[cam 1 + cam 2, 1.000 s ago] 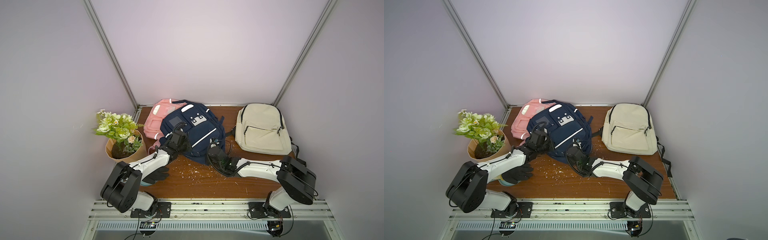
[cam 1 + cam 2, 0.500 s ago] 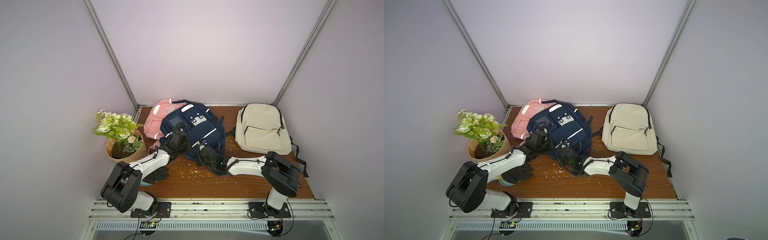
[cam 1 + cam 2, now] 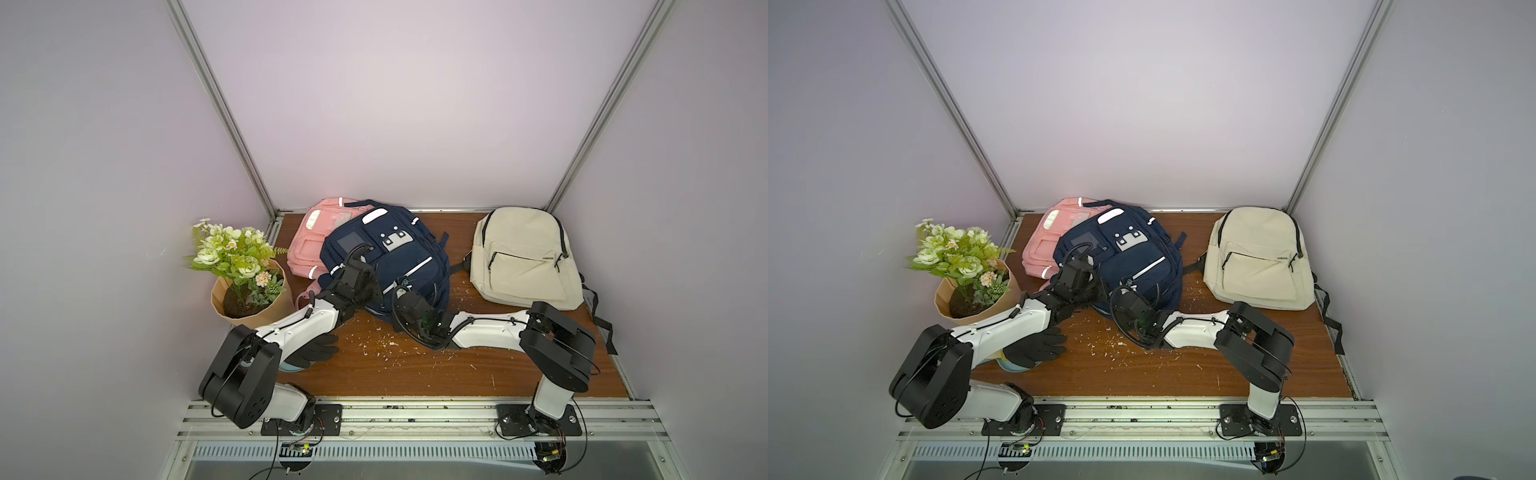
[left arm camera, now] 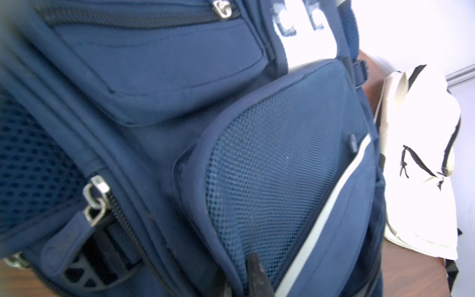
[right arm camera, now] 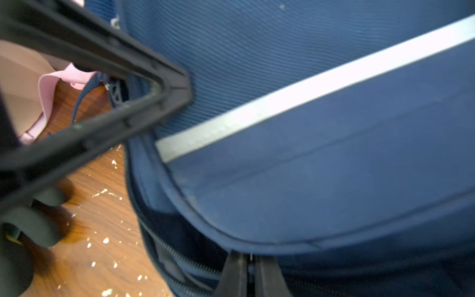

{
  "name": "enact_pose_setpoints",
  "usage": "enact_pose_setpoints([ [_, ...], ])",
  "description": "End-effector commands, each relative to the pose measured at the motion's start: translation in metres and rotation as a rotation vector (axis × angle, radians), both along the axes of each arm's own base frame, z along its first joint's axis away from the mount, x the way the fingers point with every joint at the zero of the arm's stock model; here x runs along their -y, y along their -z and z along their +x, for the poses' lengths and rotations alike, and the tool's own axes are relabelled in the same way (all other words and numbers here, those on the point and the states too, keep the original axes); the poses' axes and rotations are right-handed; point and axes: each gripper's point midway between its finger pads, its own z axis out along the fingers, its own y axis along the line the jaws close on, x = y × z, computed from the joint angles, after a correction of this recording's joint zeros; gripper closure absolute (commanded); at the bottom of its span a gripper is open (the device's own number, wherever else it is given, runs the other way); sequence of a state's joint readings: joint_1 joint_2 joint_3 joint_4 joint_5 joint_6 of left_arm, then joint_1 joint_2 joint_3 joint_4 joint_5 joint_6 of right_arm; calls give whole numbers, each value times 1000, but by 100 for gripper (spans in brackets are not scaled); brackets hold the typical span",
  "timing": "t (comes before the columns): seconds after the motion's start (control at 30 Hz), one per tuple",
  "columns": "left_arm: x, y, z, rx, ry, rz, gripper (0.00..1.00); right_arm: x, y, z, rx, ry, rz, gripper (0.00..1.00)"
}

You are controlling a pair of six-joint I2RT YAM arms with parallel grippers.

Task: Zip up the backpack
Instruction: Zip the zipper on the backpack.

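Note:
The navy backpack [image 3: 399, 253] [image 3: 1133, 257] lies on the wooden table [image 3: 415, 374], partly over a pink one. My left gripper [image 4: 246, 277] [image 3: 376, 293] is shut, pinching the piped rim of the backpack's mesh pocket [image 4: 277, 159]. One of its fingers [image 5: 180, 90] presses by the grey stripe [image 5: 308, 90]. My right gripper [image 5: 250, 264] [image 3: 397, 301] is shut at the bag's near bottom edge, with a small pale piece, apparently the zipper pull, between its tips. The zipper [image 5: 177, 254] beside it gapes open. Another slider with a fabric tab [image 4: 96, 198] sits at the bag's side.
A pink backpack [image 3: 316, 241] lies behind the navy one and a beige backpack [image 3: 523, 257] lies to the right. A potted flower bunch [image 3: 245, 282] stands at the left. A black glove [image 3: 316, 351] lies under the left arm. White crumbs [image 3: 386, 345] dot the wood.
The right arm has swung left along the backpack's near edge and its gripper has closed. The left arm and gripper have stayed put.

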State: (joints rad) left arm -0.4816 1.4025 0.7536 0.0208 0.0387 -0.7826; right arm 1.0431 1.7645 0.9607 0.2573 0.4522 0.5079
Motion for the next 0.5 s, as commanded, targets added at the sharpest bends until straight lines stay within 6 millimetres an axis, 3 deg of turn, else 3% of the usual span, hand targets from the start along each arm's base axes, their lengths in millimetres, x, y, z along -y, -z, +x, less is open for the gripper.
enact_pose_setpoints([
  [0.0, -19, -24, 10, 87, -27, 13, 100, 58, 3, 14, -28, 169, -101, 100],
  [0.2, -34, -20, 3, 89, -52, 80, 100, 93, -3, 34, -83, 250, -35, 100],
  [0.37, -40, -20, 0, 90, -62, 94, 100, 101, -5, 46, -73, 285, -60, 100],
  [0.47, -44, -22, 0, 90, -73, 95, 100, 89, -10, 43, -67, 230, -23, 100],
])
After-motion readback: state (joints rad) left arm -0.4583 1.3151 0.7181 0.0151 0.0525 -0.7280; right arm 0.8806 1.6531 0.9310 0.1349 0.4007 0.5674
